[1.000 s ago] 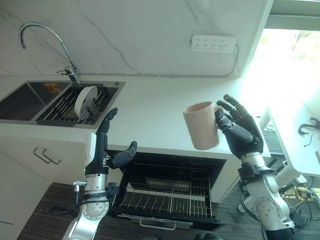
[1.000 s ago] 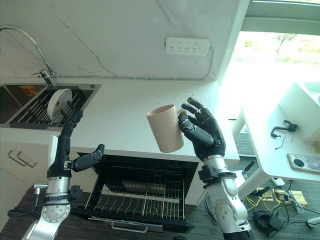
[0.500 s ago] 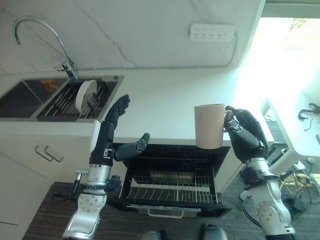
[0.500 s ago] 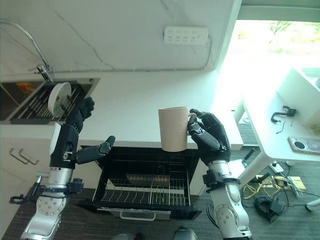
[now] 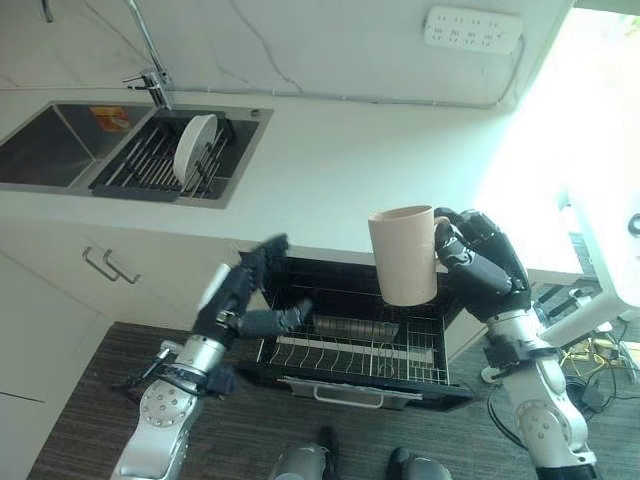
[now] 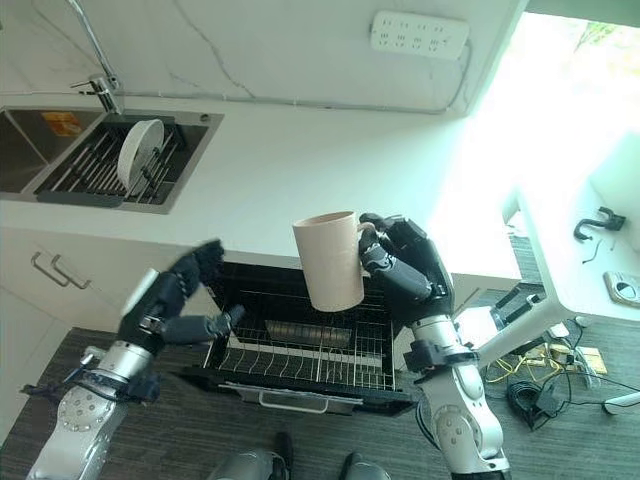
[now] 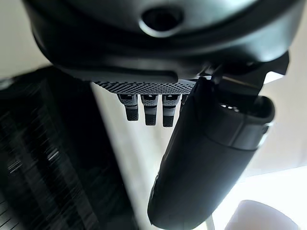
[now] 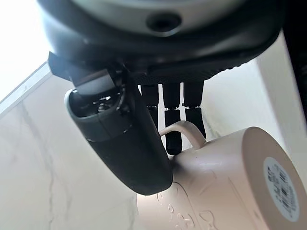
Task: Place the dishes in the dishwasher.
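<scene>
Mug [image 5: 404, 254], a pale beige one, is hanging upright in the air in front of the white tabletop's [image 5: 350, 170] edge and above the open dishwasher [image 5: 352, 340]; the right hand [image 5: 482, 262] is gripping it by the handle side, fingers curled round the handle and thumb [image 8: 125, 136] pressing against the mug's wall, as the right wrist view is showing. Below the mug, the dishwasher's wire rack [image 6: 300, 355] is standing pulled out over the dark wood floor [image 5: 80, 420], with a shallow metal dish [image 5: 350, 328] lying toward its back; the mug is well clear of the rack, not touching it. The left hand [image 5: 243, 300] is hovering just beside the rack's left end, fingers held out fairly straight and loosely spread, thumb pointing toward the rack, grasping nothing. Farther left on the tabletop, a sink [image 5: 60, 150] is sitting under a tap [image 5: 150, 75]; a white plate [image 5: 193, 148] is standing on edge in the drying rack [image 5: 150, 165] set in the sink's right half. A white power strip [image 5: 472, 28] is fixed to the marble wall behind.
</scene>
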Controlling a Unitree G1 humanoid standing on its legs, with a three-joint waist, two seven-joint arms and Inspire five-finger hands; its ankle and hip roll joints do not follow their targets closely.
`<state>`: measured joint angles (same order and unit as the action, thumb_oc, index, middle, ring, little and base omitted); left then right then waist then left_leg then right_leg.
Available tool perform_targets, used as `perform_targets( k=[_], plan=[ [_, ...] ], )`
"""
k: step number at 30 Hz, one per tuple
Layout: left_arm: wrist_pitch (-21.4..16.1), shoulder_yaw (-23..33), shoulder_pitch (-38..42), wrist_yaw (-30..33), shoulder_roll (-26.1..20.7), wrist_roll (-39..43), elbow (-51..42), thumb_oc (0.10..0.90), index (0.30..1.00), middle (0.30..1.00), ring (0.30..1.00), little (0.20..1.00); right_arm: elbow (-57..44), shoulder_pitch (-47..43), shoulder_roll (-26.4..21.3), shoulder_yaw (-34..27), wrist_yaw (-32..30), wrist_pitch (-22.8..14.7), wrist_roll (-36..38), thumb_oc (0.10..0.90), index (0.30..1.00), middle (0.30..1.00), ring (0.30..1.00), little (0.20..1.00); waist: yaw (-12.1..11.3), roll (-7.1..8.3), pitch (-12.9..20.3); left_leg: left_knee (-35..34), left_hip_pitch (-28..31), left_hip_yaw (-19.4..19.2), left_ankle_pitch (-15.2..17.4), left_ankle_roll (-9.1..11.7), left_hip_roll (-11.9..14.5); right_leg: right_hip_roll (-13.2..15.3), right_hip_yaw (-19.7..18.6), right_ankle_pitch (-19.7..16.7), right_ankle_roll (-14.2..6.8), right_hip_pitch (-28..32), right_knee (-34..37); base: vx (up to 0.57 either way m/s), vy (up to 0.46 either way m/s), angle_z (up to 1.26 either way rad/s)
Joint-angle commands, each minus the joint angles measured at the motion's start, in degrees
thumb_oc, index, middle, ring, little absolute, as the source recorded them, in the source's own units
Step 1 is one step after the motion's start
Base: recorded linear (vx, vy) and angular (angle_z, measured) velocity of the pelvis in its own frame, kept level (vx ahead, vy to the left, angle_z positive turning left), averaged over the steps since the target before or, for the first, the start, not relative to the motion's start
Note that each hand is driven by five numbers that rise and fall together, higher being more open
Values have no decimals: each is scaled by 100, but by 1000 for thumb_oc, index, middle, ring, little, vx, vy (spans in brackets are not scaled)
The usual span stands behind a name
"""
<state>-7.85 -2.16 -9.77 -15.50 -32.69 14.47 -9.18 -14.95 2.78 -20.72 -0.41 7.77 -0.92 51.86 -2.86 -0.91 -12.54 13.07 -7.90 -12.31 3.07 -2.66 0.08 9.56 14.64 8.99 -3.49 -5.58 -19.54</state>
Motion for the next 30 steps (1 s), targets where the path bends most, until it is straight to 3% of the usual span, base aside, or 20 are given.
perform_targets(
  k=[1,4,5,9,14,17,19,23,24,30],
  plan=[
    [144,257,377,-837,-248,446,-591,800,900,900,900,900,-601,-437,-159,-322,408,-362,58,400,300,300,300,300,114,-67,362,412,378,215,1079,344,342,-79,161,255,-303,229,235,0,0,0],
    [463,247,276,-1263,-428,453,-633,800,900,900,900,900,-556,-355,-230,-309,464,-379,65,400,300,300,300,300,136,-112,359,412,397,193,1090,348,354,-71,174,261,-306,235,235,13,-8,5],
    [831,231,243,-1613,-646,511,-685,800,900,900,900,900,-571,-311,-339,-328,457,-347,128,400,300,300,300,300,163,-142,370,412,399,177,1086,359,361,-65,173,259,-318,227,235,0,0,0],
    [1409,235,162,-2120,-943,507,-798,800,900,900,900,900,-569,-243,-504,-333,374,-373,194,400,300,300,300,300,213,-213,380,412,379,163,1092,380,372,-52,160,246,-351,176,235,0,0,0],
    [1434,218,208,-1662,-1011,306,-752,800,900,900,900,900,-593,-193,-553,-292,292,-397,192,400,300,300,300,300,265,-229,389,412,394,144,1107,373,368,-63,128,244,-365,159,235,0,0,0],
    [1555,77,456,-1333,-730,749,-477,800,900,900,900,900,-483,-279,-470,-198,270,-414,77,400,300,300,300,300,295,-219,406,412,402,134,1118,369,369,-75,103,255,-360,158,235,0,0,0],
    [1420,-320,851,-752,-498,-84,130,800,900,900,900,900,-399,-421,-354,-54,247,-379,-78,400,300,300,300,300,375,-198,435,412,441,106,1138,373,378,-110,46,264,-354,169,235,0,0,0],
    [1492,-804,1240,-461,-480,-1137,617,800,900,900,900,900,-356,-584,-360,40,144,-323,-127,400,300,300,300,300,433,-191,460,412,455,85,1136,371,387,-153,-8,269,-344,171,235,12,-17,-4],
    [1521,-1072,1373,-376,-449,-1817,890,800,900,900,900,900,-348,-604,-333,79,151,-302,-151,400,300,300,300,300,473,-188,463,412,467,67,1146,367,392,-173,-34,267,-351,169,235,15,-27,-4],
    [1911,-1699,1549,-985,-371,-2741,1385,800,900,900,900,900,-359,-577,-255,113,278,-178,-218,400,300,300,300,300,611,-172,481,412,528,-18,1173,352,434,-239,-142,278,-370,175,235,12,-11,-4]
  ],
)
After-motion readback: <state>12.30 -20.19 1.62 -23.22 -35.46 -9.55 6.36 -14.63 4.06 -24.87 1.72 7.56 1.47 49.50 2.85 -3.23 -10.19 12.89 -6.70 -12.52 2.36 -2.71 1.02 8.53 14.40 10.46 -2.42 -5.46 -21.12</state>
